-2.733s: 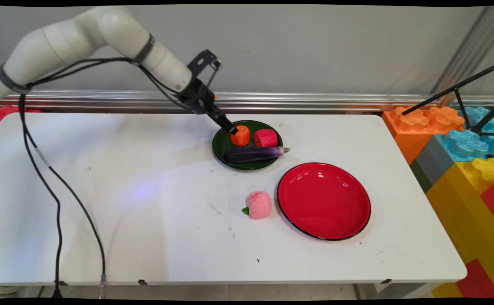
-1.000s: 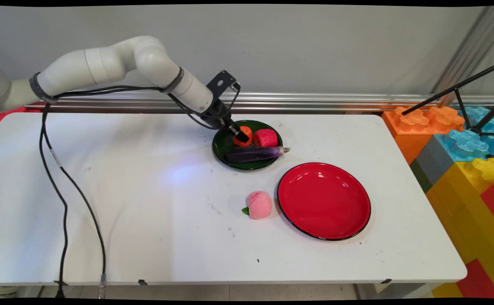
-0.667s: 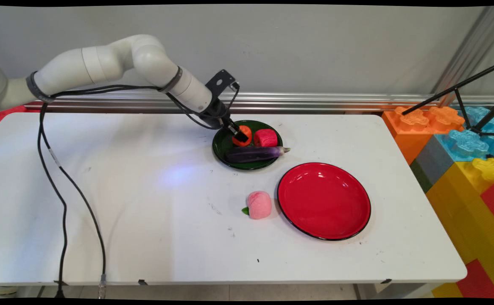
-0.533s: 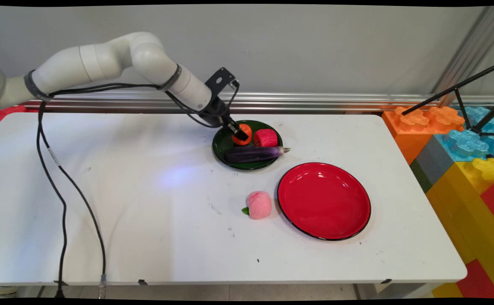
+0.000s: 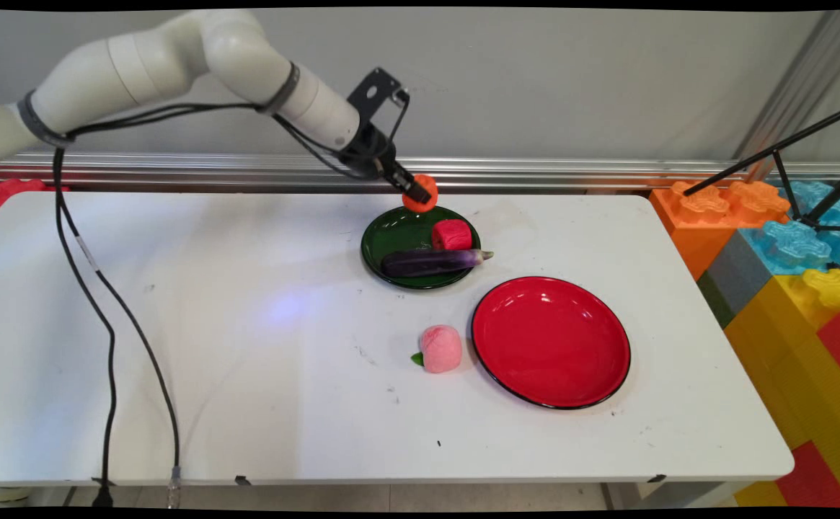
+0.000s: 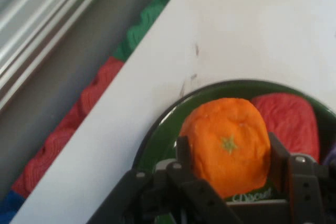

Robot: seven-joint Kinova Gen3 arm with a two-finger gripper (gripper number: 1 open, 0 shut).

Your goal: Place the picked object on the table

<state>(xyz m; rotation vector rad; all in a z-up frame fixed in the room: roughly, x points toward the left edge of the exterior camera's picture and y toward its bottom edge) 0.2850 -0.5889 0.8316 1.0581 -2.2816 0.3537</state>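
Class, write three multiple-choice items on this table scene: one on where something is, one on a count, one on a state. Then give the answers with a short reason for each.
1. Where is the pink peach?
A. On the green plate
B. On the table beside the red plate
C. In the gripper

2. How many things lie on the green plate?
A. Two
B. Three
C. None

3. What state is the gripper in?
A. Open above the table
B. Shut on the orange fruit, in the air
C. Shut on the eggplant

Answers:
1. B: the pink peach lies on the white table just left of the red plate.
2. A: only the red fruit and the eggplant lie on the green plate.
3. B: the gripper clamps the orange fruit above the plate's far rim.
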